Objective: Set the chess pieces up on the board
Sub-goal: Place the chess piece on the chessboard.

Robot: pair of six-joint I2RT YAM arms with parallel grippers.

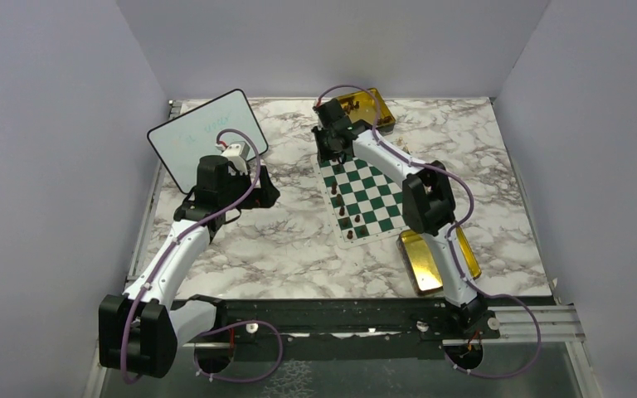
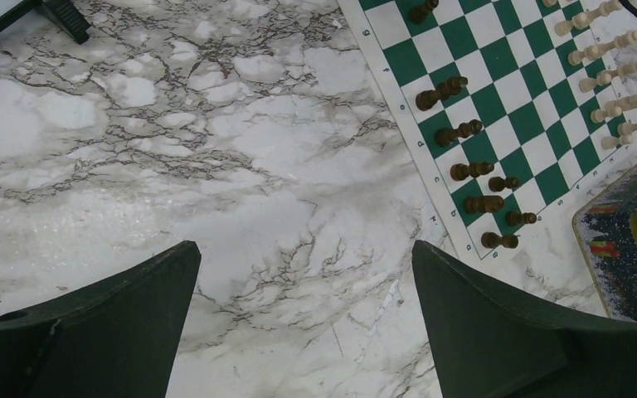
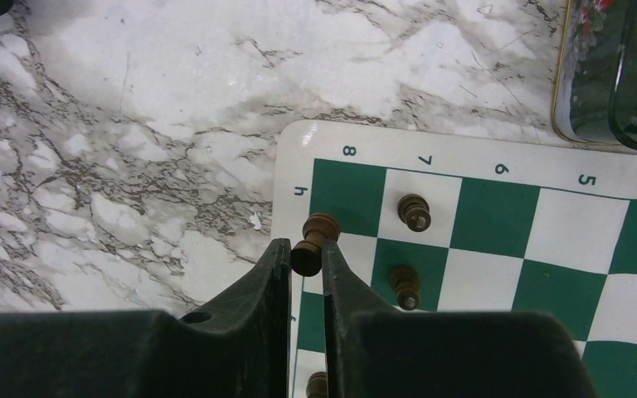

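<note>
The right jaws are nearly together, clamped on a dark brown chess piece (image 3: 315, 239) that sits tilted between the fingertips (image 3: 278, 253), over the far left corner of the board (image 3: 498, 217). I cannot tell whether it touches the mat. The left jaws stand wide apart and hold nothing, hanging above bare marble worktop (image 2: 216, 166) left of the board, near the whiteboard (image 1: 191, 133) at the far left corner. The green and white board lies right of the worktop's middle. Dark pieces (image 2: 460, 130) stand along its left edge and cream pieces (image 2: 610, 70) along its right edge. Two dark pawns (image 3: 415, 211) stand on the squares just beside the held piece. The board's white border reads 8, 7, 6, 5, 4 along one edge and "h" at the corner. Other letters on the left border are too small to be sure of. The whiteboard carries faint green writing, unreadable. One gold tin (image 1: 365, 108) lies at the worktop's far edge and another (image 1: 421, 261) near its front edge. The printed side (image 3: 593, 75) of the far tin cannot be read.
</note>
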